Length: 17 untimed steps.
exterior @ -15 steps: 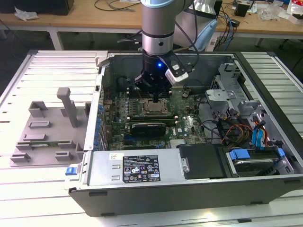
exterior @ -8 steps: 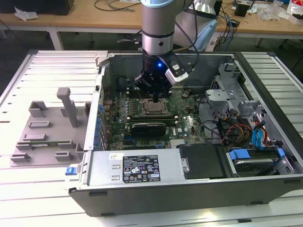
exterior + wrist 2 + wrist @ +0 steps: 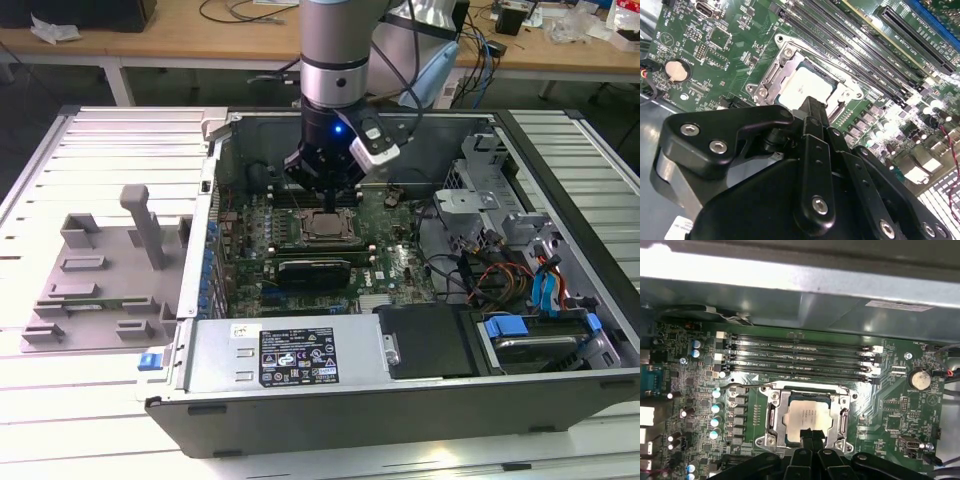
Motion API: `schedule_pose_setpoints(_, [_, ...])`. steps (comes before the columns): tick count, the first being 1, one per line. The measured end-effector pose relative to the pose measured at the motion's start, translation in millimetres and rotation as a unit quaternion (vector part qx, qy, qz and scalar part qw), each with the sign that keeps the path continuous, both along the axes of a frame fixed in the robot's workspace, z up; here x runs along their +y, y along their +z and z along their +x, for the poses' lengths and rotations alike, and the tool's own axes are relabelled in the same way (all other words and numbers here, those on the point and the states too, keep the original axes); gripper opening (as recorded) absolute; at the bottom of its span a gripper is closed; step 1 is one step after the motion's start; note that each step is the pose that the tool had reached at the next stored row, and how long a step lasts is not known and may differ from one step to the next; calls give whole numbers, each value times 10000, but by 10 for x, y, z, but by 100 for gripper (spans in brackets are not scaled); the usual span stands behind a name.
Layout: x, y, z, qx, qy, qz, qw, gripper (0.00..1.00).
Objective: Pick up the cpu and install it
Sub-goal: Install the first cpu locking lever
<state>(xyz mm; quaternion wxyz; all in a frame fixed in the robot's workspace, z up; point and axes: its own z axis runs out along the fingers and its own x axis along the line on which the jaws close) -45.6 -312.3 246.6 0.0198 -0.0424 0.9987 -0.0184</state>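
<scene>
The cpu [image 3: 325, 226] is a silvery square chip lying flat in the metal socket frame [image 3: 774, 412] on the green motherboard inside the open computer case [image 3: 400, 420]. In both wrist views the cpu [image 3: 802, 87] [image 3: 807, 415] shows its pale metal top. My gripper [image 3: 330, 203] hangs straight above it. Its black fingertips are drawn together just over the chip's near edge, with my gripper [image 3: 812, 104] [image 3: 811, 434] holding nothing. I cannot tell whether the tips touch the chip.
Black memory slots [image 3: 800, 360] run beside the socket, and a coin battery [image 3: 920, 379] sits further along the board. A power supply [image 3: 290, 355], drive cage [image 3: 480, 180] and loose cables [image 3: 490, 275] crowd the case. A grey fixture [image 3: 100, 270] stands on the exterior view's left.
</scene>
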Motion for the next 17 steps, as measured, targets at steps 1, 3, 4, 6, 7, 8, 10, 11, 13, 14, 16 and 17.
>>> schedule_pose_setpoints(1, [1, 22, 0, 0, 0, 0, 10000, 11])
schedule_pose_setpoints(3, [1, 58, 0, 0, 0, 0, 10000, 11])
schedule_pose_setpoints(4, [1, 59, 0, 0, 0, 0, 10000, 11])
schedule_pose_setpoints(6, [1, 59, 0, 0, 0, 0, 10000, 11])
schedule_pose_setpoints(7, [1, 59, 0, 0, 0, 0, 10000, 11])
schedule_pose_setpoints(8, [1, 59, 0, 0, 0, 0, 10000, 11])
schedule_pose_setpoints(10, [1, 60, -27, 0, 0, 0, 10000, 11])
schedule_pose_setpoints(11, [1, 59, -56, -1, 0, 0, 10000, 11])
schedule_pose_setpoints(13, [1, 59, -142, -5, 0, 0, 10000, 11])
schedule_pose_setpoints(14, [1, 59, -176, -8, 0, 0, 10000, 11])
schedule_pose_setpoints(16, [2, 59, -208, -13, -1, 1, 10000, 11])
schedule_pose_setpoints(17, [1, 70, -209, -14, 0, 0, 10000, 11])
